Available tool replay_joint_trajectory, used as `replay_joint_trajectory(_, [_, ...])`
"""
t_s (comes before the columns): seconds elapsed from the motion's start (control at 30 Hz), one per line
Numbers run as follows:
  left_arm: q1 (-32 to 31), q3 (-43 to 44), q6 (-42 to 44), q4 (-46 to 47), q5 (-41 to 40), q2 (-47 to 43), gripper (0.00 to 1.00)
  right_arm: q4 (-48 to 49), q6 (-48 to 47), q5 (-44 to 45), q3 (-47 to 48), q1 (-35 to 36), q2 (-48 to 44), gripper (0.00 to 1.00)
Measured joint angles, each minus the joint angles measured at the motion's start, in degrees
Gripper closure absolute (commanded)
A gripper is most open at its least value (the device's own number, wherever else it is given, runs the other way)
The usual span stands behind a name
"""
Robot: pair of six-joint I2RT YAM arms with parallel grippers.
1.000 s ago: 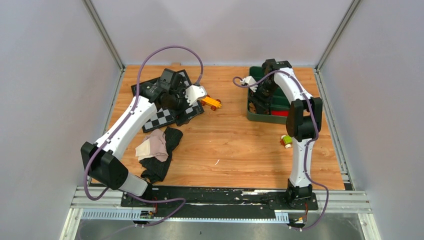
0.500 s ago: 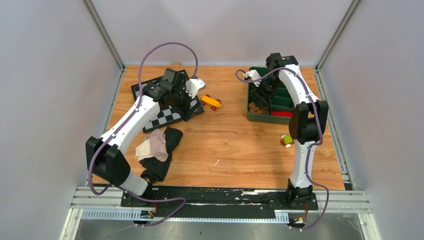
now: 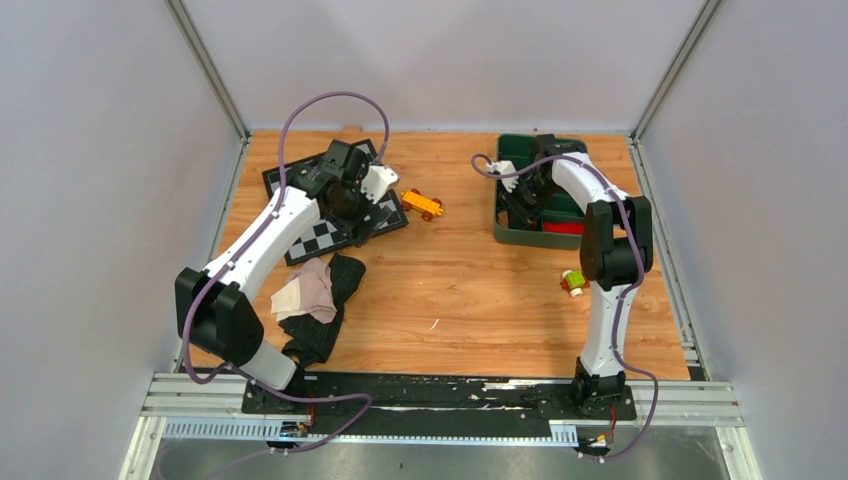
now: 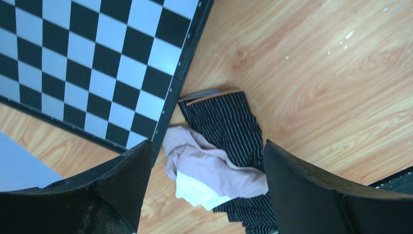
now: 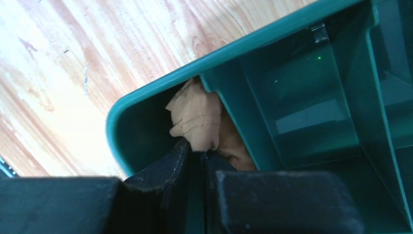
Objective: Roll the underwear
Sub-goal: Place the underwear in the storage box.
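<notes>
Right pincer [image 5: 196, 152] around tan underwear [image 5: 197, 117]

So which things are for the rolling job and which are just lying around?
For the job: tan underwear, black striped underwear, pink underwear.
Just lying about: checkerboard mat, orange toy car, green bin, small yellow-green object.

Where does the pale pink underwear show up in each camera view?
Top external: pale pink underwear near left, lying on the black striped underwear, just nearer than the checkerboard mat.
Left wrist: bottom centre, also on the striped pair, beside the mat's corner.
Right wrist: not in it; only tan underwear in the green tray.
Shared landmark: the checkerboard mat, in the top and left wrist views.
</notes>
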Motion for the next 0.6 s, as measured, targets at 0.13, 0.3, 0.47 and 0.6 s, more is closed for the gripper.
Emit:
replay_joint_trajectory(0.13, [0.6,-3.0,1.0,-0.4,-1.6,-3.8,0.13,3.5,2.5,1.3,-2.1,0.0,0.1,0.84])
replay_joint_trajectory(0.3, [4.2,-3.8,1.8,1.5,-2.3,-7.0,0.16,2.1,2.2,2.1,-0.8,0.0,0.1,0.76])
replay_joint_trajectory(0.47, [5.6,-10.4,1.6,4.8,-4.9,-9.5,0.13,-3.3,-1.3,1.2,4.4,0.0,-1.2,0.6])
replay_joint_trajectory(0.6, [5.6,-16.4,0.7,4.7,-6.8,-11.9,0.12,-2.2,0.3,0.6,4.5,0.0,-9.3,0.54])
